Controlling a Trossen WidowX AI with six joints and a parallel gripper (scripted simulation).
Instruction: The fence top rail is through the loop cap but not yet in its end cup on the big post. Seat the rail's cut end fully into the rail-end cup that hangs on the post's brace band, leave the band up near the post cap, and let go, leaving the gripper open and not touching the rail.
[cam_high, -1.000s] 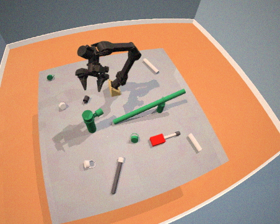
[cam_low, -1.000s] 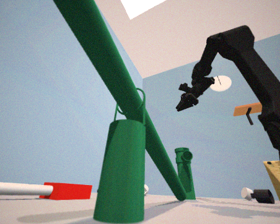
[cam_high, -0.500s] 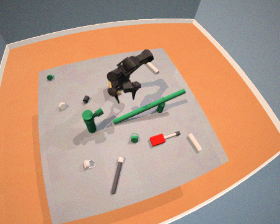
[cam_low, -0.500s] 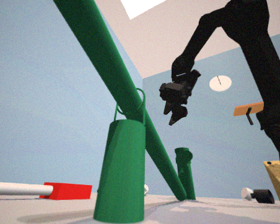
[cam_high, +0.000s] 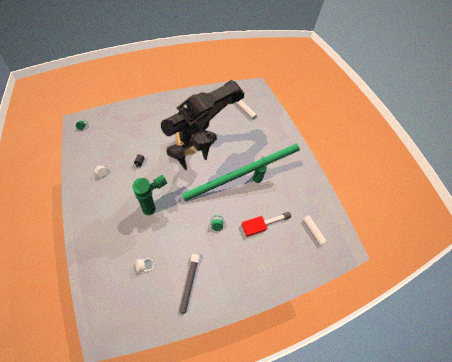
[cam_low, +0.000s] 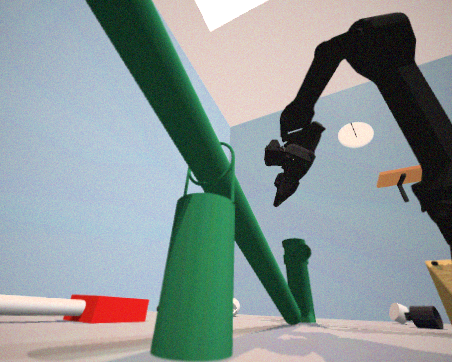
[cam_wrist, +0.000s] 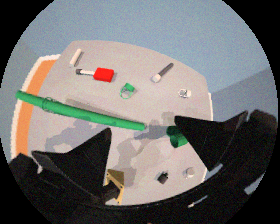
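With the hand (cam_high: 195, 163) (cam_low: 274, 182) (cam_wrist: 144, 125) high above the bench (cam_high: 110, 310) (cam_low: 270, 345) (cam_wrist: 100, 54), see fingers wide apart and nothing between, well off the rail. Near the big post (cam_high: 147, 204) (cam_low: 299, 277), find the green rail (cam_high: 240, 172) (cam_low: 175, 110) (cam_wrist: 90, 116) slanting, cut end low and outside the rail-end cup (cam_high: 160, 181), just short of the post; farther from the post, find it running through the loop atop the short post (cam_high: 259, 173) (cam_low: 200, 275). Up near the big post's cap, notice the cup at band height, facing roughly railward, though perhaps misjudged, being partly covered by a finger in the wrist view. Near the post too, on the arm's side, spot a small black piece (cam_high: 139, 160) (cam_low: 425, 316) (cam_wrist: 162, 177). Well apart from the post, past a green ring cap (cam_high: 217, 224) (cam_wrist: 129, 88), spot a red block (cam_high: 255, 226) (cam_low: 117, 310) (cam_wrist: 104, 75) with a white stem.
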